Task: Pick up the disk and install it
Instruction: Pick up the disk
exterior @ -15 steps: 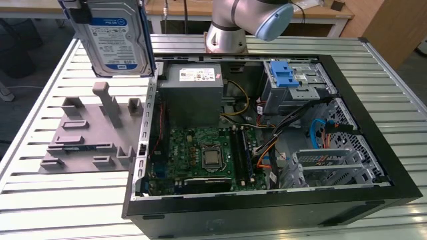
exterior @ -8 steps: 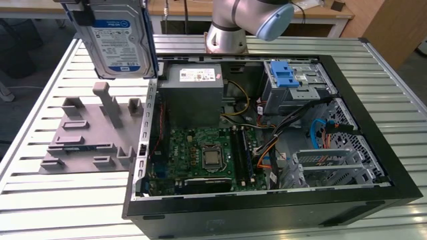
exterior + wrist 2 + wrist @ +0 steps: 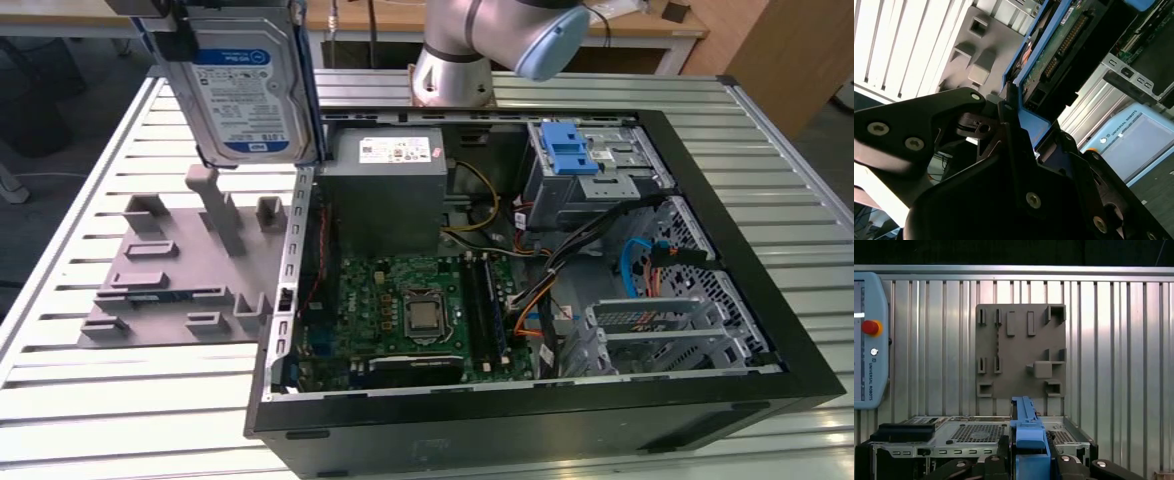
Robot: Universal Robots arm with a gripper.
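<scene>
The disk [image 3: 247, 90] hangs upright in the air above the grey fixture plate [image 3: 180, 270], at the exterior view's left of the open computer case [image 3: 747, 260]. Its white-and-blue label faces the exterior camera. My gripper [image 3: 174, 28] is shut on the disk's top edge. In the second wrist view my black fingers [image 3: 1004, 135] clamp the blue bracket, and the disk's green circuit board [image 3: 1059, 55] runs away from them. In the first wrist view the bracket's blue edge [image 3: 1026, 427] stands between my fingertips [image 3: 1004, 447]. The silver drive cage with a blue latch [image 3: 587, 160] sits at the case's far right corner.
Inside the case lie a grey power supply box [image 3: 387, 185], the motherboard [image 3: 400, 310] and loose cables [image 3: 641, 260]. The arm's base [image 3: 454, 70] stands behind the case. A teach pendant [image 3: 869, 340] rests on the slatted metal table [image 3: 1114, 340].
</scene>
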